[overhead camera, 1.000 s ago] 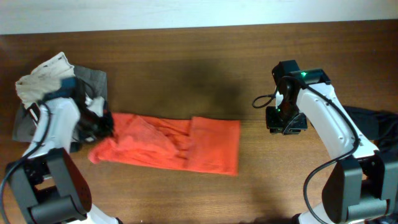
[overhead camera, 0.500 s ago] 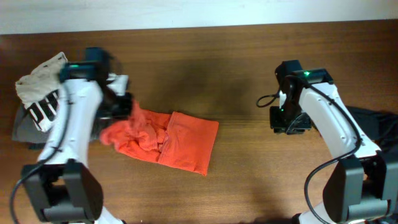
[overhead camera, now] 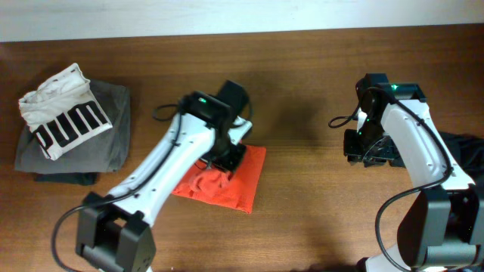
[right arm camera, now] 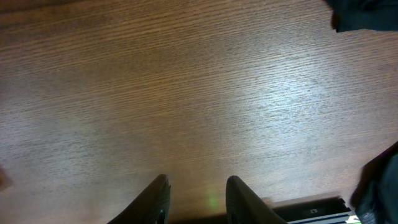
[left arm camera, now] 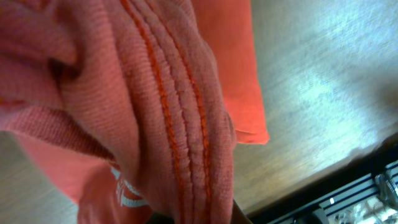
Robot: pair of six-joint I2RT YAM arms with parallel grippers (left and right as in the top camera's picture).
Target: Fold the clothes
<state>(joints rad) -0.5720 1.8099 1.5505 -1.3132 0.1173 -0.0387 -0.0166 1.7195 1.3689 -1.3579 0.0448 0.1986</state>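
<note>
The clothes, an orange-red T-shirt (overhead camera: 243,183), lie doubled over in a small bundle at the middle of the table. My left gripper (overhead camera: 228,156) is held well above the bundle, shut on a thick stitched hem of the T-shirt (left arm camera: 168,106). That hem fills the left wrist view, with a bit of white print lower left; the fingers are hidden by fabric. My right gripper (overhead camera: 364,148) hovers over bare wood to the right, well apart from the shirt. Its fingers (right arm camera: 157,198) stand open with nothing between them.
A white PUMA shirt (overhead camera: 64,113) lies on a folded grey garment (overhead camera: 113,147) at the far left. Dark cloth (overhead camera: 463,147) lies at the right table edge, also showing as dark cloth (right arm camera: 367,12) in the right wrist view.
My left arm has carried the shirt's left end up and to the right, over the rest, so the long strip is now a short bundle. The right arm drifted slightly right.
</note>
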